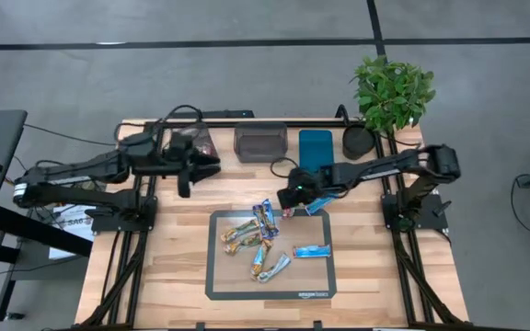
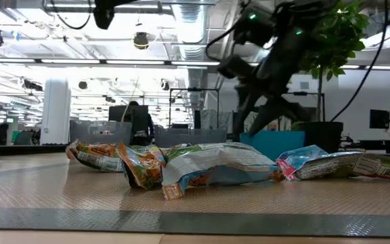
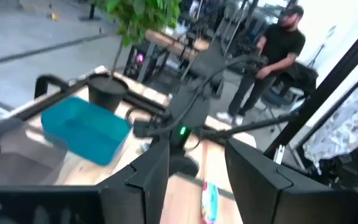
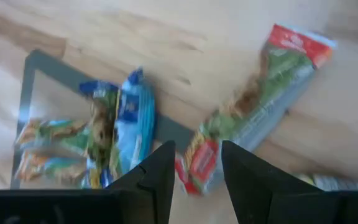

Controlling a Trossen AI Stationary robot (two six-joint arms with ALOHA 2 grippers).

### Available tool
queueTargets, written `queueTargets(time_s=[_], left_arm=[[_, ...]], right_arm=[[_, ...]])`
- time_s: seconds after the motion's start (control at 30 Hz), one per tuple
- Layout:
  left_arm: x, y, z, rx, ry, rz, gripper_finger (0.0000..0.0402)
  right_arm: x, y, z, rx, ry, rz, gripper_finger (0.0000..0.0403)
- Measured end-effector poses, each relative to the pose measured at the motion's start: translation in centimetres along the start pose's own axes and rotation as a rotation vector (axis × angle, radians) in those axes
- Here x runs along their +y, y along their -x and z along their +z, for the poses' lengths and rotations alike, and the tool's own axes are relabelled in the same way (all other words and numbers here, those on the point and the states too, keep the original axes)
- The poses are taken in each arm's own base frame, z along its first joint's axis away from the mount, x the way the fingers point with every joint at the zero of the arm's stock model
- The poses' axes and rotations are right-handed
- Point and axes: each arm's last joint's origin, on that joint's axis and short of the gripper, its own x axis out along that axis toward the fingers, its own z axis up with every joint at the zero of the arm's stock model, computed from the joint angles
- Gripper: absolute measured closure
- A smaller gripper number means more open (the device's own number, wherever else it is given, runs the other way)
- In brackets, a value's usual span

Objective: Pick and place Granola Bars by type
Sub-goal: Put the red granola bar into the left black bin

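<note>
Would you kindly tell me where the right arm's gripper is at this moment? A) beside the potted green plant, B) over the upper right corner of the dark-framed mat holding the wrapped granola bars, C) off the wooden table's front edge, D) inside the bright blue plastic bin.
B: in the high view the right gripper hangs at the dark-framed mat's upper right corner, beside the wrapped granola bars, with the bright blue bin behind it.

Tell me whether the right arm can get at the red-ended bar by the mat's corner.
Probably yes. The right pincer hangs open just above the red-ended bar, which lies across the mat's dark edge with nothing over it.
</note>
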Motion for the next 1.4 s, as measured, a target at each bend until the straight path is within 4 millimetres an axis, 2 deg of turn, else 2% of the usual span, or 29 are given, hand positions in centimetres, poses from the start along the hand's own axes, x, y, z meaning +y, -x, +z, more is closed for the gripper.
queueTargets(time_s=[0.17,0.3,0.53,0.7,0.77,0.87,1.0,1.27,1.4], left_arm=[[0.0,1.4,-0.4,0.002,0.0,0.002,0.0255],[0.0,1.8,-0.6,0.028,-0.027,-0.011,0.0255],[0.1,1.8,-0.7,0.036,-0.042,-0.011,0.0255],[0.1,1.8,-0.7,0.03,-0.042,0.006,0.0255],[0.1,1.8,-0.6,0.025,-0.042,0.019,0.0255],[0.2,1.8,-0.6,0.017,-0.042,0.036,0.0255],[0.2,1.8,-0.6,0.014,-0.042,0.043,0.0255],[0.2,1.8,-0.7,0.022,-0.041,0.047,0.0255],[0.2,1.8,-0.7,0.023,-0.041,0.047,0.0255]], right_arm=[[0.7,-0.7,1.5,0.059,-0.004,-0.028,0.0281],[1.6,-0.3,2.5,0.105,0.057,0.055,0.0281],[4.0,0.5,3.8,0.133,0.292,0.381,0.0281],[5.4,1.0,4.3,0.048,0.246,0.494,0.0281],[5.2,0.9,4.4,0.008,0.163,0.439,0.0281],[3.7,0.4,4.1,-0.04,0.005,0.218,0.0281],[2.0,0.1,2.9,-0.124,-0.111,-0.058,0.0281],[1.6,0.2,0.0,-0.124,-0.142,-0.23,0.0281],[1.4,-0.7,-0.8,-0.098,-0.107,-0.28,0.0273]])
